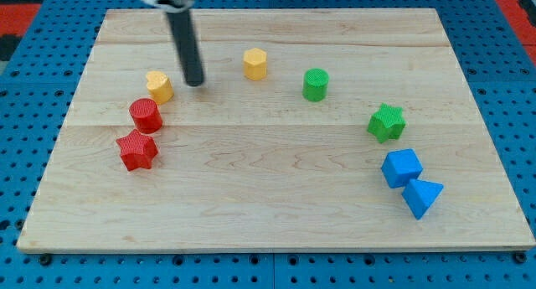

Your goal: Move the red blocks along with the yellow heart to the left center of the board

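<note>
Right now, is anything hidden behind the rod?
Only bare board, the yellow heart and the yellow hexagon show around the rod. My tip sits just right of the yellow heart; whatever the rod covers cannot be seen.

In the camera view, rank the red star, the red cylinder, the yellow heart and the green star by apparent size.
1. red star
2. green star, close to the red star; being nearer the view's bottom may flatter the red one
3. red cylinder
4. yellow heart, smallest, but farthest up the board

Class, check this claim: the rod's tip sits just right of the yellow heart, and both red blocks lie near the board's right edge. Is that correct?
Not quite. The camera view shows the red cylinder and red star near the board's left edge. My tip does sit just right of the yellow heart.
</note>
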